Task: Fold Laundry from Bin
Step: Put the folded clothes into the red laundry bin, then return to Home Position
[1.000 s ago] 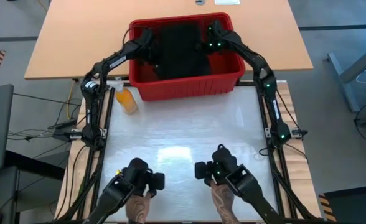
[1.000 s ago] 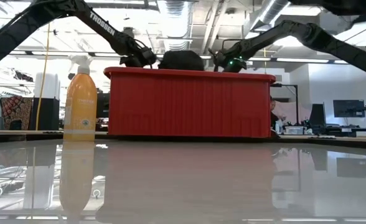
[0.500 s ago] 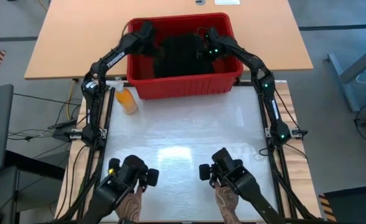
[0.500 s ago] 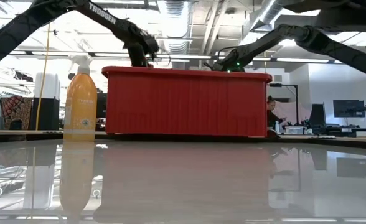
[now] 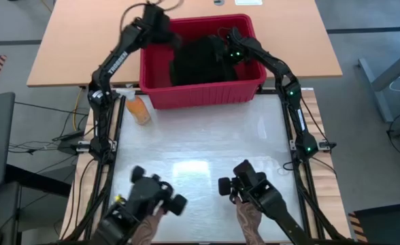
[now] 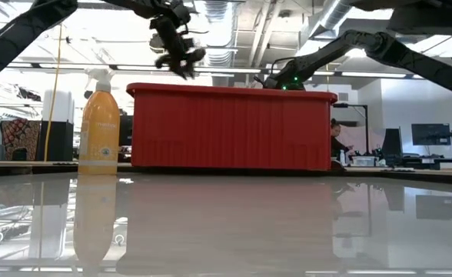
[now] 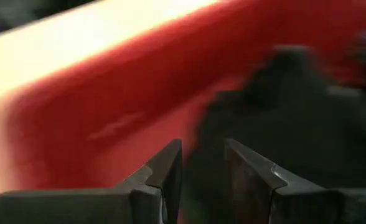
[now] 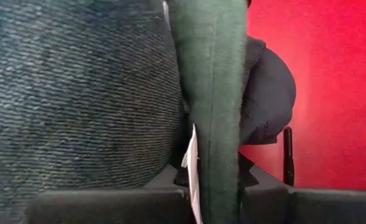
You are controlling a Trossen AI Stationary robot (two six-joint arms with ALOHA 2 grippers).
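Note:
The red bin (image 5: 200, 92) stands at the table's far edge with the dark laundry (image 5: 196, 58) heaped inside it. My left gripper (image 5: 160, 20) hangs above the bin's far left corner, well over the rim (image 6: 181, 61). Its fingers (image 7: 164, 174) are open a little, with nothing between them. My right gripper (image 5: 226, 49) reaches down into the bin's right half, against the heap, and is shut on a green shirt (image 8: 211, 93). A grey knit garment (image 8: 77, 93) lies beside the shirt. My right gripper pinches a narrow green band of the shirt (image 8: 215, 177) between its two fingers, next to a white label (image 8: 191, 158). The fingers slant down into the bin from the near right. The band runs straight away from them over the dark heap. How many layers it holds, I cannot tell.
An orange spray bottle (image 5: 137, 109) stands on the table just left of the bin's near left corner (image 6: 99, 127). At the near edge, a person's hands hold two handsets (image 5: 152, 201) (image 5: 251, 190). The white mat (image 5: 200, 143) lies between them and the bin.
My left gripper has gone up out of the bin, from the heap's left side to above the far left corner, rolling as it rose. My right gripper has dipped slightly into the bin. The dark heap, which stood above the rim, has sunk below it.

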